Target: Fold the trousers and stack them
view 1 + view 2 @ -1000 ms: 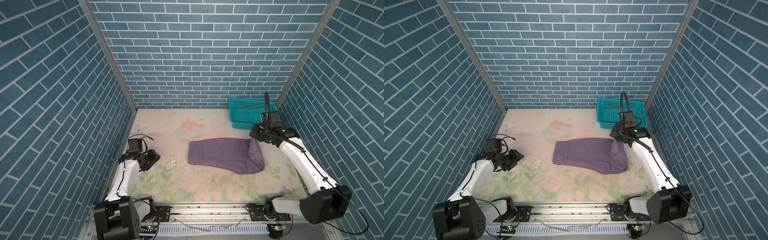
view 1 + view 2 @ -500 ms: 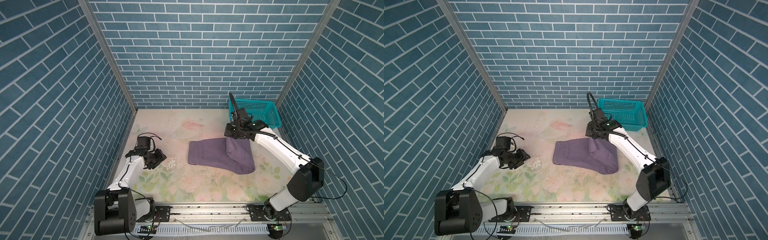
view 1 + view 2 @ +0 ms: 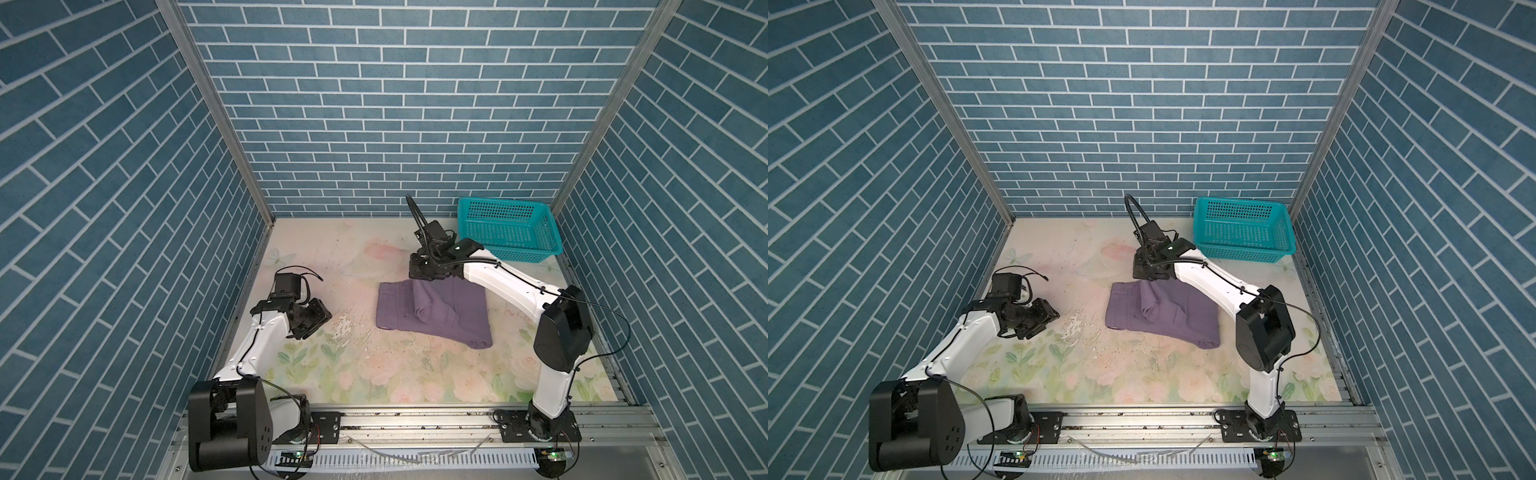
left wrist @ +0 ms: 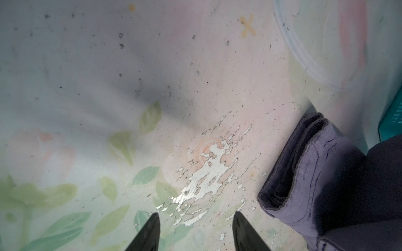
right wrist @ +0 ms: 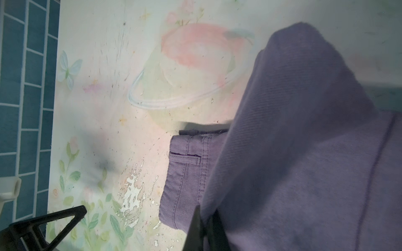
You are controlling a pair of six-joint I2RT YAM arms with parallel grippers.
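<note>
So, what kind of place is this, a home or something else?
Probably a robot test booth, not a home: brick-pattern walls enclose a floral table, and the left arm and right arm stand on a metal rail.

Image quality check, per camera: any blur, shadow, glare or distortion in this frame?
Both top views: sharp, evenly lit, no glare; the wide lens splays the brick walls. Left wrist view: a broad soft shadow lies across the mat, and the trousers darken toward the frame edge. Right wrist view: trousers fabric nearest the lens is soft, the waistband sharper.
</note>
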